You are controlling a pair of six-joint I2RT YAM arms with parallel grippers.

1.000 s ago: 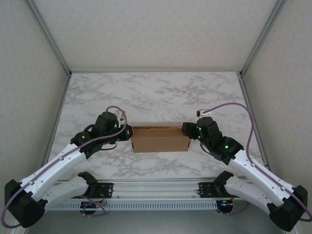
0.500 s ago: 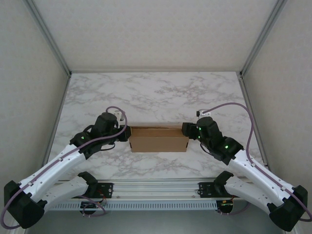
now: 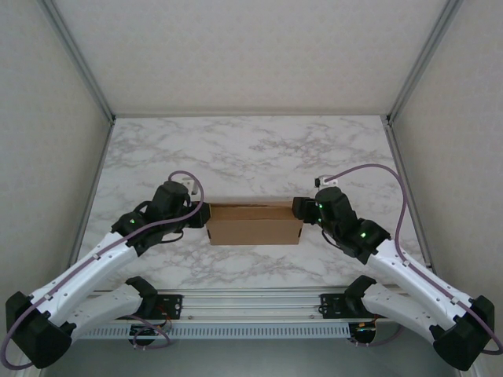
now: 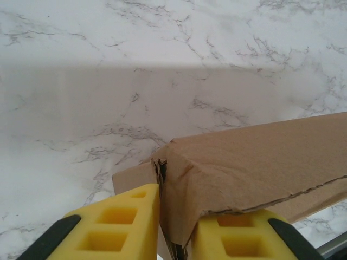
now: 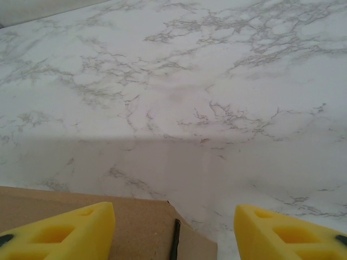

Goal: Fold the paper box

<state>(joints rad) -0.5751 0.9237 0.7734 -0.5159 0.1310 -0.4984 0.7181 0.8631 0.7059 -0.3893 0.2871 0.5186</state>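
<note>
The paper box (image 3: 255,225) lies on the tabletop (image 3: 251,149) btwn my tools. My left tool (image 4: 176,216) straddles its left end wall, clamped or slack I can't tell; my right tool (image 5: 173,212) gapes wide over its right corner. Vs a sec ago, the box sits slightly further left.

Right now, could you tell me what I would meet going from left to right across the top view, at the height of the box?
left gripper → box → right gripper
</note>
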